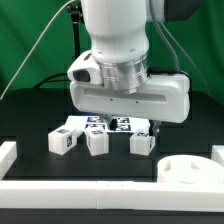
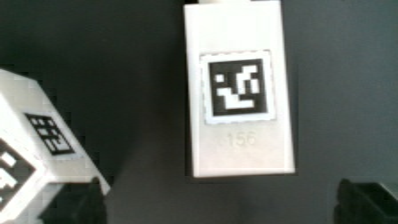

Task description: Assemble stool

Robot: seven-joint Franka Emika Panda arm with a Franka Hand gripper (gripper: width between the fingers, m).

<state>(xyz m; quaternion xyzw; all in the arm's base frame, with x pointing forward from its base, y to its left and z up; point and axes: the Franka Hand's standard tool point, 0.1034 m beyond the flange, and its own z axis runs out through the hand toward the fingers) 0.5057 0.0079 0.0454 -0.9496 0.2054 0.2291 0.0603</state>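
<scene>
The arm hangs low over the middle of the bench [image 1: 35, 112], where a row of three legs [image 1: 97, 142] lies loose. The seat [image 1: 190, 172] rests apart from them, toward the bench corner at the exterior view's right, just inside the white rail [image 1: 80, 190] along the near edge, and no leg appears fitted to it. In the wrist view the end effector [image 2: 222, 203] is spread: its two dark fingertips [image 2: 68, 205] stand well apart and hold nothing. One leg [image 2: 240, 90] lies lengthwise in line with the gap, and a neighbouring leg [image 2: 32, 135] lies skewed just beside one fingertip. The step in hand looks like fetching the first leg. The next move likely calls for centring on that leg, descending so the fingers straddle it clear of the neighbour, then closing
</scene>
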